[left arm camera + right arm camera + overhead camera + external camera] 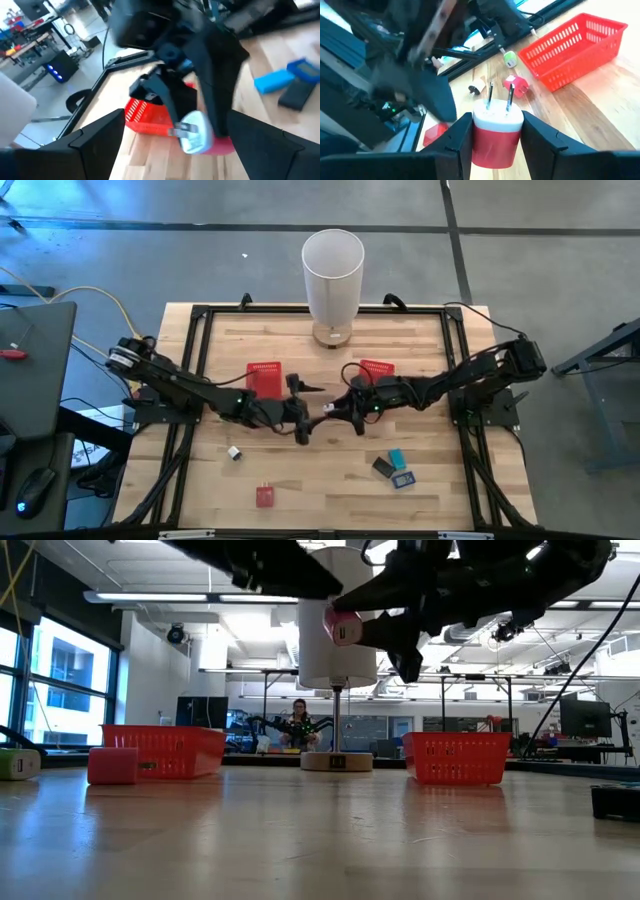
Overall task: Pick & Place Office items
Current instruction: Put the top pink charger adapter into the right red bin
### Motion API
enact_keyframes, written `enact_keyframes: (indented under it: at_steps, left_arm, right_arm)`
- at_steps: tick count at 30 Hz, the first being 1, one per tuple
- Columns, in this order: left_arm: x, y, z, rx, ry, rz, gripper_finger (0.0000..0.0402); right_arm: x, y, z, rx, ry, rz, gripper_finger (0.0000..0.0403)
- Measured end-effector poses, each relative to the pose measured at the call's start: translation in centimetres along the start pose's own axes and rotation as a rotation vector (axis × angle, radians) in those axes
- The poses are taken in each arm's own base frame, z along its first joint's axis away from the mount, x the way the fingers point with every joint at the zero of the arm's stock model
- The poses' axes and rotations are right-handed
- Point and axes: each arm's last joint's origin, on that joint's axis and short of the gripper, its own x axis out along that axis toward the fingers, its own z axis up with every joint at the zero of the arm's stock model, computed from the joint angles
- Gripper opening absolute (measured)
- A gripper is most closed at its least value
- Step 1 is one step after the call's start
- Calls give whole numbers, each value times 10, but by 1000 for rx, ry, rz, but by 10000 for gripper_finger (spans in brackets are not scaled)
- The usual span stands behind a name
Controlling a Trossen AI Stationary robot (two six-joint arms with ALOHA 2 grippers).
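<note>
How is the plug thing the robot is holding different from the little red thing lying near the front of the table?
The held charger is up in the air, gripped by the right gripper; the small red item lies on the table alone. The charger is white on top and pinkish red below, prongs pointing away from the gripper; the other looks red all over. Both are tiny beside the red baskets.

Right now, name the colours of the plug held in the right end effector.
White top, red-pink body; the plug shows best in the right wrist view.
</note>
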Motion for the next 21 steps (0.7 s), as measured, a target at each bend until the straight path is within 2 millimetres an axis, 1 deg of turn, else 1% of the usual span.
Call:
enact_keyframes:
  at_steps: [6,8,12,16,18,21]
  left_arm:
    - [-20,12,15,-152,-26,-20,337]
    - [-25,15,19,-197,-31,-68,337]
    - [-35,19,25,-228,-40,-197,337]
    - [-38,20,27,-257,-45,-241,337]
    - [-39,20,27,-268,-46,-255,337]
    - [-39,20,27,-271,-46,-262,337]
  right_arm:
    - [-7,12,2,-123,-43,-63,123]
    - [-12,16,3,-155,-56,-104,123]
    - [-25,22,7,-181,-53,-203,123]
    - [-41,25,8,-205,-45,-345,123]
    - [-49,26,9,-186,-48,-419,123]
    - [-63,21,7,-135,-26,-540,123]
